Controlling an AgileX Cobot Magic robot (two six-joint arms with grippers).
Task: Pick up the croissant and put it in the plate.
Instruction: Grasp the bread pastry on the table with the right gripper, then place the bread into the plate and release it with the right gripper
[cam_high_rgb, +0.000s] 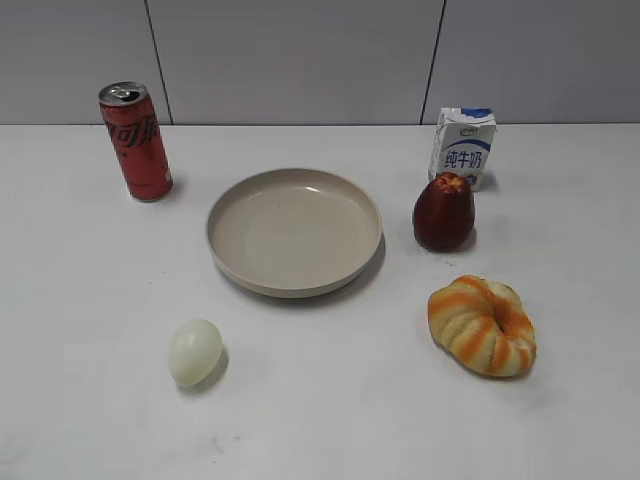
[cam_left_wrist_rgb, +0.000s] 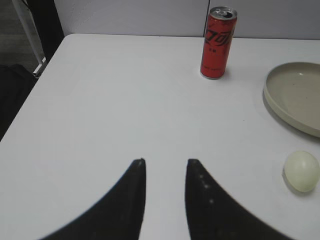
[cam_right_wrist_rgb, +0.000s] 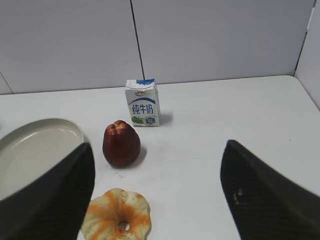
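Orange and cream stripes mark the croissant (cam_high_rgb: 482, 326), which lies at the lower right of the exterior view on the white desk (cam_high_rgb: 330, 400), apart from the beige plate (cam_high_rgb: 294, 231) at centre; the plate is bare. In the right wrist view the croissant sits at the bottom edge, left of centre, just inside the left finger of the right hand (cam_right_wrist_rgb: 157, 200), whose fingers are spread wide and hold nothing. That arm looks the nearer one by far. The roll's longer span runs from upper left to lower right in the exterior view, so the hand would, I judge, need to shift a little left and come down across the ring.

In the left wrist view the left hand (cam_left_wrist_rgb: 165, 162) hangs over bare desk with its fingers narrowly parted and nothing between them; the croissant does not show there.

Writing: the red can (cam_high_rgb: 135, 141) carries black script I cannot read; the milk carton (cam_high_rgb: 463, 146) bears the blue characters 纯牛奶. A dark red fruit (cam_high_rgb: 443, 211) stands just in front of the carton, and a pale egg (cam_high_rgb: 194, 351) lies at lower left.
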